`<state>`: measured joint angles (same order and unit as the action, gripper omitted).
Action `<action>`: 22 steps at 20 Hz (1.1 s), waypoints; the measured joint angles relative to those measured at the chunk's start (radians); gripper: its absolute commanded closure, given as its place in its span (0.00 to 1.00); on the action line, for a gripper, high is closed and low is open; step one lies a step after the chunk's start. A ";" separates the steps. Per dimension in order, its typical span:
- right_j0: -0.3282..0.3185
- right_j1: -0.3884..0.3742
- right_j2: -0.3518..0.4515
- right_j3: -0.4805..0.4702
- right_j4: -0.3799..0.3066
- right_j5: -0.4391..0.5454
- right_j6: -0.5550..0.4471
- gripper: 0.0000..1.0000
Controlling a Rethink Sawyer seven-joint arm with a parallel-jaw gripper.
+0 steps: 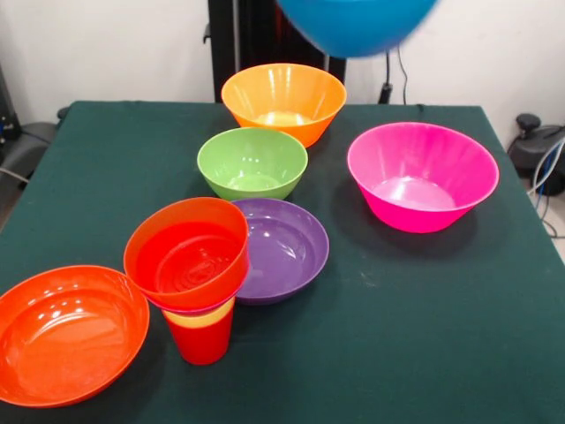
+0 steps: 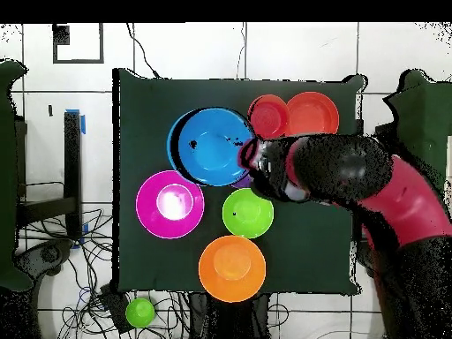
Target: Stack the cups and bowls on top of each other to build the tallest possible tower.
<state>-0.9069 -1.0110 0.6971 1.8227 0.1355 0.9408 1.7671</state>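
Observation:
A blue bowl (image 1: 357, 22) hangs high above the table; in the overhead view the blue bowl (image 2: 210, 146) covers the purple bowl (image 1: 281, 247). My gripper (image 2: 250, 164) meets its rim and holds it; the front view hides the gripper. The tower (image 1: 196, 283) stands near the front left: a red cup (image 1: 201, 343) as base, a yellow cup and a pink rim nested in it, and an orange-red bowl (image 1: 187, 252) on top. From overhead the tower (image 2: 267, 115) lies just beyond the arm.
On the green cloth sit a wide orange-red bowl (image 1: 66, 331), a green bowl (image 1: 252, 162), an orange bowl (image 1: 283, 99) and a large magenta bowl (image 1: 422, 175). A small green object (image 2: 139, 312) lies on the floor off the table.

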 measured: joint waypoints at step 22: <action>-0.034 0.152 0.061 -0.305 -0.240 0.161 0.000 1.00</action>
<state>-0.9404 -0.8587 0.7582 1.5174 -0.1041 1.1015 1.7669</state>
